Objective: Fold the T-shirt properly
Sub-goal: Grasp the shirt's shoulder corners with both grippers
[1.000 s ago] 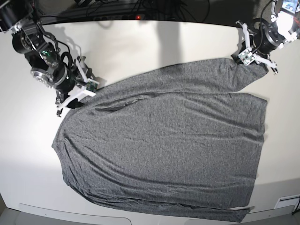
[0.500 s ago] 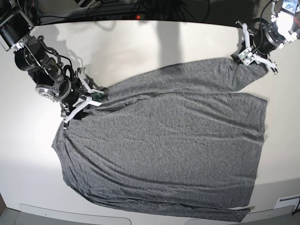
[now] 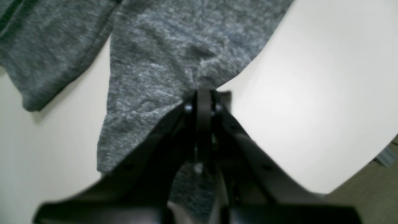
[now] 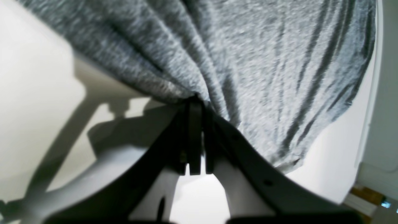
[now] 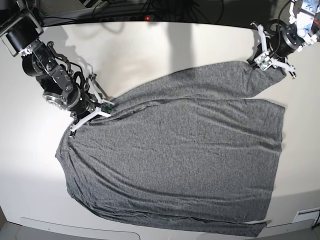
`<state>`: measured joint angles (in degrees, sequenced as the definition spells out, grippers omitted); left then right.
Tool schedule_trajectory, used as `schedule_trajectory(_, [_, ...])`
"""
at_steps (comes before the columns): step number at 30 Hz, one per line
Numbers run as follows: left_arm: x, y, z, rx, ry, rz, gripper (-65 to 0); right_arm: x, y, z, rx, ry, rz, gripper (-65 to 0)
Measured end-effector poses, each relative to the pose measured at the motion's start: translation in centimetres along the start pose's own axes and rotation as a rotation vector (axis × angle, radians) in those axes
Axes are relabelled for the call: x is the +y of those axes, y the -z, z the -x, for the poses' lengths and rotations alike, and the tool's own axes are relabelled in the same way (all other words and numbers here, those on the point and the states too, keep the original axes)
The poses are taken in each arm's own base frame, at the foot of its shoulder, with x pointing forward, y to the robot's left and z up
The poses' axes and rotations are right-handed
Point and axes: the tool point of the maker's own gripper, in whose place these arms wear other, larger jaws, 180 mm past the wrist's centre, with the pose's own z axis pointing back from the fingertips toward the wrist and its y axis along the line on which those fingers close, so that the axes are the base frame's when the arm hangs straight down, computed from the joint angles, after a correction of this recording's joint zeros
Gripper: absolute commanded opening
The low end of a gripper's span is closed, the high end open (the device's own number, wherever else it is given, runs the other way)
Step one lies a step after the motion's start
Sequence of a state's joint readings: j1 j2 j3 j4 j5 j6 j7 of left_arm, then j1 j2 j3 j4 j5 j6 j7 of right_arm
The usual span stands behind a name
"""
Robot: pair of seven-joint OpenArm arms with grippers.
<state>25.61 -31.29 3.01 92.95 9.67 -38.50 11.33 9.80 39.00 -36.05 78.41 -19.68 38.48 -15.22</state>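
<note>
T-shirt (image 5: 175, 155): thin, limp knit, bunches | grip far edge corners | left tool (image 3: 200, 93) clamped on T-shirt | right tool (image 4: 194, 101) clamped on T-shirt

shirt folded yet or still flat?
Mostly spread. The T-shirt lies flat across the table, only a sleeve lying over its top edge. Both the left gripper and right gripper pinch its edge.

The desk (image 5: 165, 45) was white and smooth, with bright light on it. Behind its far edge it was dark, with black wires (image 5: 150, 7) and one small red light (image 5: 147, 18). Soft shadows lay on the top.
</note>
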Motion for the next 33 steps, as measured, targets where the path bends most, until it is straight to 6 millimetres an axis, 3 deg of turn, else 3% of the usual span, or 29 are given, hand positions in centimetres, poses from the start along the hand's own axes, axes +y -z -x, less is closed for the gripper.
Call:
schedule_trajectory(5, [-0.5,-1.1,-1.8,-0.001,0.024,0.030,-65.0,-0.6,-1.8,0.5,0.020,0.086,-0.020,-65.0])
schedule_trajectory(7, [-0.4,-1.8,-4.1,-0.070,0.030,0.025,-65.0,-1.3,-2.7,0.8,0.022,0.125,-0.023,-65.0])
schedule_trajectory(11, [3.6,-4.0,-8.3,-0.181,0.049,-0.137,-65.0,-4.1,-4.1,0.7,-0.022,0.234,0.037,-65.0])
schedule_trajectory(16, [8.4,-5.4,-9.1,-0.208,0.014,-0.331,-65.0,-5.7,-4.8,1.4,-0.028,0.284,0.078,-65.0])
schedule_trajectory(19, [10.2,-5.3,-10.2,-0.267,0.007,-0.368,-65.0,-6.1,-4.8,1.1,-0.040,0.306,0.092,-65.0])
schedule_trajectory(30, [17.5,-2.9,-8.6,-0.305,-0.172,-0.439,-65.0,-6.5,-1.9,1.1,-0.027,0.425,0.112,-65.0])
schedule_trajectory(33, [18.6,-2.1,-7.3,-0.289,-0.220,-0.427,-65.0,-7.0,-1.3,0.7,-0.037,0.441,0.118,-65.0])
